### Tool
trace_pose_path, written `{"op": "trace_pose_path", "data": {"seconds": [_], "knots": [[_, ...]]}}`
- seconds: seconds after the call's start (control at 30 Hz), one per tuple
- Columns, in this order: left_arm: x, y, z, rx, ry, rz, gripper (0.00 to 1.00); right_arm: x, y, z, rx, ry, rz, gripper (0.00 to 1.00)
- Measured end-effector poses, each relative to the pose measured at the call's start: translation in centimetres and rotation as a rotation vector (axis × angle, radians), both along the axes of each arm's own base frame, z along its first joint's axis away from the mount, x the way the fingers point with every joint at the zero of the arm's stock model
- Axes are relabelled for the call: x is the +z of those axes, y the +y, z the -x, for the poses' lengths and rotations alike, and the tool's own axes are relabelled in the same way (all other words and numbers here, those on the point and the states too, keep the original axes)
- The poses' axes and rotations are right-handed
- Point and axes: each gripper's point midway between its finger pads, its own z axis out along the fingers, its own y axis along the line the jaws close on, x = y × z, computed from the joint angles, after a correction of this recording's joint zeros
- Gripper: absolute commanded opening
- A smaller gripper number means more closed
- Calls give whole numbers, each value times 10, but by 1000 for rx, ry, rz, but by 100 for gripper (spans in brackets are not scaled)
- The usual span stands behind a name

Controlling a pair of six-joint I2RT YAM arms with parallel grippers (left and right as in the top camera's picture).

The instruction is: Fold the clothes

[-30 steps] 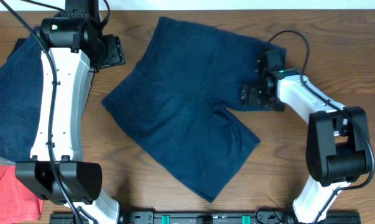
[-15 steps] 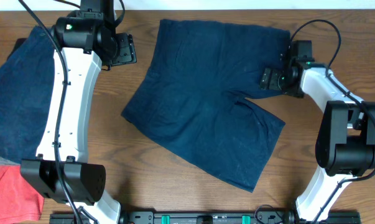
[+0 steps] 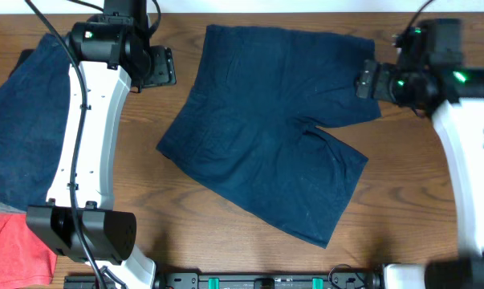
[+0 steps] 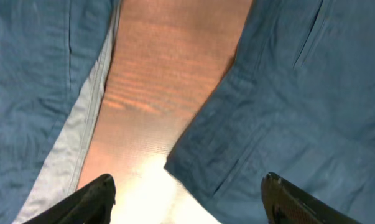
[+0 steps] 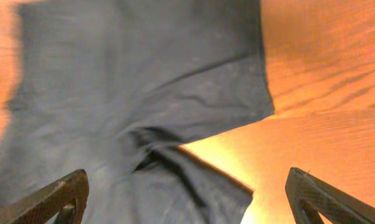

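The dark navy shorts (image 3: 266,128) lie spread flat in the middle of the table, with one long edge at the back and the two legs pointing right and front-right. My left gripper (image 3: 157,68) hovers open and empty just left of the shorts' back left corner. The left wrist view shows the shorts' edge (image 4: 299,93) between the open jaws (image 4: 187,193). My right gripper (image 3: 368,83) is open and empty, raised above the shorts' back right corner. The right wrist view shows the cloth (image 5: 143,74) below the open jaws (image 5: 187,186).
Lighter faded denim shorts (image 3: 17,120) lie at the left edge, also visible in the left wrist view (image 4: 38,74). A coral-red garment (image 3: 9,249) sits at the front left corner. Bare wooden table (image 3: 418,193) lies to the right of the shorts.
The shorts were dragged to the right and spread wider. My right gripper has since let go, risen and moved right. My left gripper shifted slightly right, then stayed still.
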Motion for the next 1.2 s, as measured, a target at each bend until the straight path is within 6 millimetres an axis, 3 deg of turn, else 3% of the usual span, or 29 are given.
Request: {"op": "trace_pose_path", "data": {"seconds": [0.1,0.17,0.3,0.43,0.57,0.73,0.87,1.03,1.2], "knots": [[-3,1,8,-36,38,-18,79,30,21,31,54,-44,-14,99],[-5,1,12,-64,56,-30,80,37,35,51,86,-33,-18,99],[-6,2,16,-116,78,-50,82,28,55,79,93,53,-3,99],[-8,2,22,-155,104,-65,84,12,73,90,74,109,-2,99],[-10,2,26,-179,123,-73,84,-21,90,98,56,167,1,99],[-17,3,29,-187,144,-76,85,-83,101,120,31,280,22,99],[-28,3,33,-188,177,-77,84,-121,108,137,38,338,40,99],[-44,4,40,-190,223,-76,84,-151,116,152,69,361,50,99],[-63,4,43,-191,252,-75,84,-167,118,161,84,371,59,99]]}}
